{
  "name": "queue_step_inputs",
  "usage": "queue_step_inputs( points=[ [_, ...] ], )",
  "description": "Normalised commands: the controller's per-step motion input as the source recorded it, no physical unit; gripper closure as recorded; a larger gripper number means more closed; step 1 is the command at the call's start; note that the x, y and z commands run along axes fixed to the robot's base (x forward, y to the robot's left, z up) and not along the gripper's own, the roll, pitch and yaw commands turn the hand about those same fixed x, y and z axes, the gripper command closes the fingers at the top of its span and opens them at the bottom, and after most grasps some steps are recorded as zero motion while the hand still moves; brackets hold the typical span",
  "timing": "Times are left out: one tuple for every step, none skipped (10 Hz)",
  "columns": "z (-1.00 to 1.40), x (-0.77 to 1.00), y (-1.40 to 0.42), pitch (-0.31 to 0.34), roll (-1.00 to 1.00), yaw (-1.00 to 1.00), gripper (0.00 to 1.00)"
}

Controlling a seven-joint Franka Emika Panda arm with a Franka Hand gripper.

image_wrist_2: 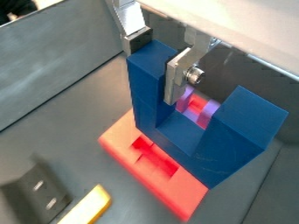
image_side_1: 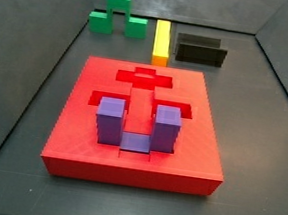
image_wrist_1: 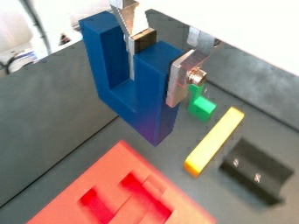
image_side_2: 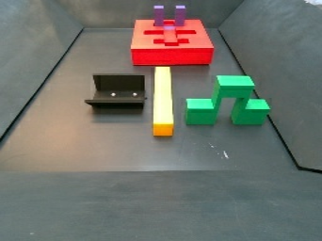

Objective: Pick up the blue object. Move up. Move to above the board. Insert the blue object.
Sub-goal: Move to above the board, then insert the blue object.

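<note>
In both wrist views my gripper [image_wrist_1: 155,74] [image_wrist_2: 158,66] is shut on one prong of the dark blue U-shaped object [image_wrist_1: 128,79] [image_wrist_2: 198,122], prongs upward, and holds it in the air. The red board [image_wrist_1: 117,188] [image_wrist_2: 128,144] lies below it, with the blue object over the board's edge. In both side views the board [image_side_1: 90,122] [image_side_2: 189,52] shows with a lighter purple U-shaped block [image_side_1: 138,124] [image_side_2: 169,13] standing in one cut-out. The gripper and the blue object are out of view in both side views.
A green stepped block [image_wrist_1: 204,107] [image_side_1: 114,14] [image_side_2: 227,102], a yellow bar [image_wrist_1: 216,138] [image_wrist_2: 82,208] [image_side_1: 162,39] [image_side_2: 163,99] and the dark fixture [image_wrist_1: 257,166] [image_wrist_2: 41,192] [image_side_1: 201,50] [image_side_2: 120,92] sit on the grey floor beyond the board. Dark walls enclose the floor.
</note>
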Motion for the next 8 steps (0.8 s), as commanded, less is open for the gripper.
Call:
queue_step_inputs(
  points=[
    [0.19, 0.27, -1.4, 0.162, 0.0, 0.0, 1.0],
    [0.06, 0.12, -0.37, 0.167, 0.03, 0.01, 1.0],
    [0.0, 0.03, 0.0, 0.0, 0.0, 0.0, 1.0],
    [-0.2, 0.24, -0.11, -0.051, -0.04, -0.11, 1.0],
    [-0.29, 0.31, -0.46, -0.157, -0.04, 0.08, 1.0],
    [-0.4, 0.4, -0.34, -0.14, -0.01, 0.17, 1.0],
    [-0.63, 0.63, 0.02, -0.077, 0.04, 0.16, 1.0],
    [-0.71, 0.6, 0.32, -0.017, 0.15, 0.07, 1.0]
  ],
)
